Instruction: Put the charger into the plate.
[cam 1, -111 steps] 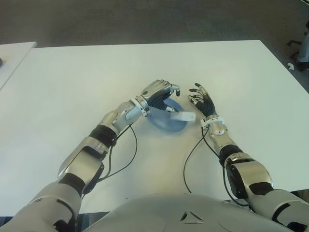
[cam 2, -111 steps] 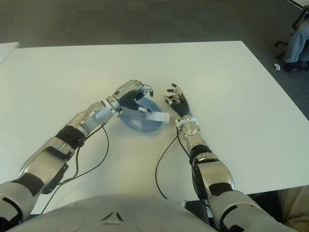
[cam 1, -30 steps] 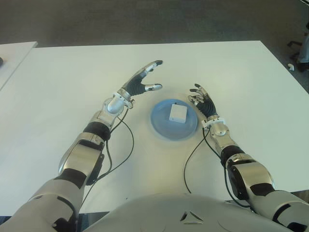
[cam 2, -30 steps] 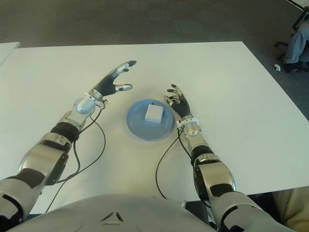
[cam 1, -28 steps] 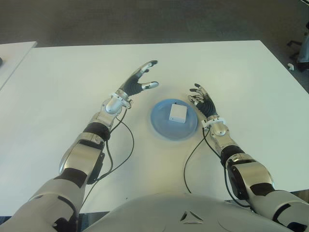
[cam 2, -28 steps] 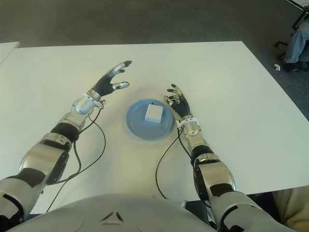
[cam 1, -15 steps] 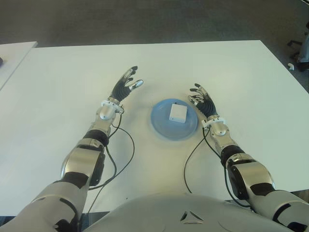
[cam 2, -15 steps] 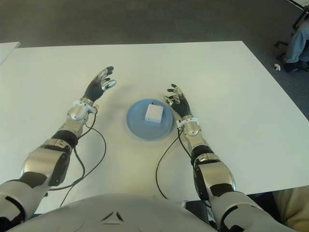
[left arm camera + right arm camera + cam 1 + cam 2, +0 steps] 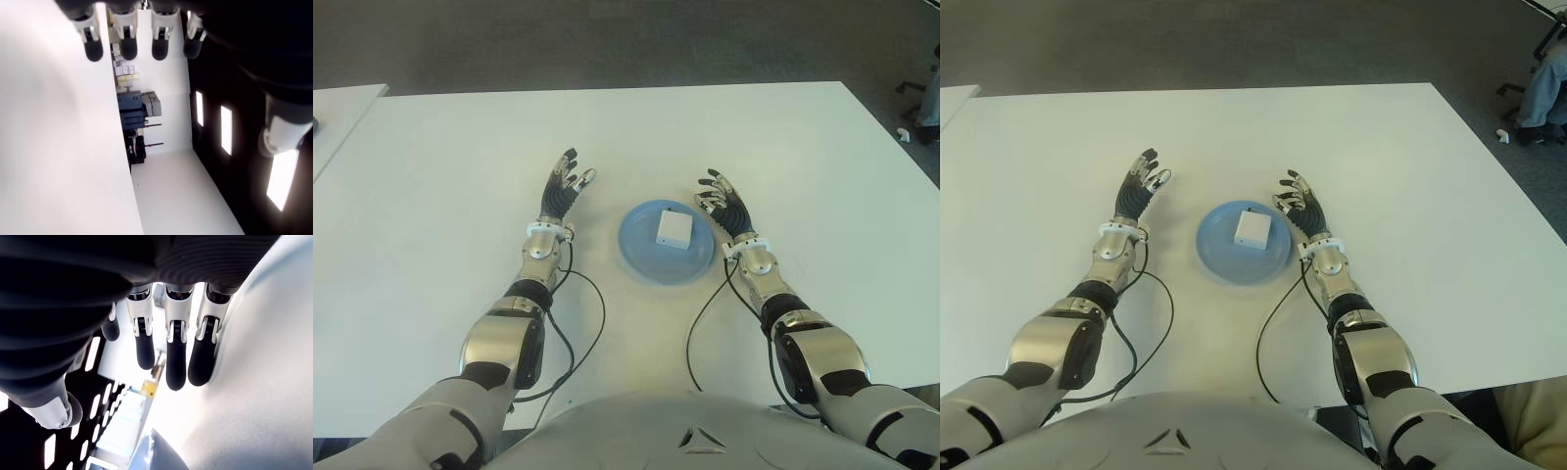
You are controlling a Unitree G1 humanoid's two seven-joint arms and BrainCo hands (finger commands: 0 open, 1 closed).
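Note:
The white square charger (image 9: 673, 230) lies flat inside the blue plate (image 9: 646, 258), a little right of its middle. My left hand (image 9: 564, 190) shows to the left of the plate, well apart from it, fingers straight and spread, holding nothing. My right hand (image 9: 722, 204) shows just off the plate's right rim, palm turned toward the plate, fingers loosely spread and empty. In the left wrist view several fingertips (image 9: 128, 49) point out over the white table. The right wrist view shows relaxed fingers (image 9: 175, 357) and a sliver of the plate's rim (image 9: 156, 453).
The white table (image 9: 440, 166) spreads wide around the plate. A second white table's corner (image 9: 337, 113) shows at the far left. Black cables (image 9: 582, 323) trail from both wrists toward my body. A person's leg and a chair base (image 9: 1538, 88) show at the far right.
My left hand let go of the charger, which now lies in the plate, and drew back left and toward my body. My right hand has not moved.

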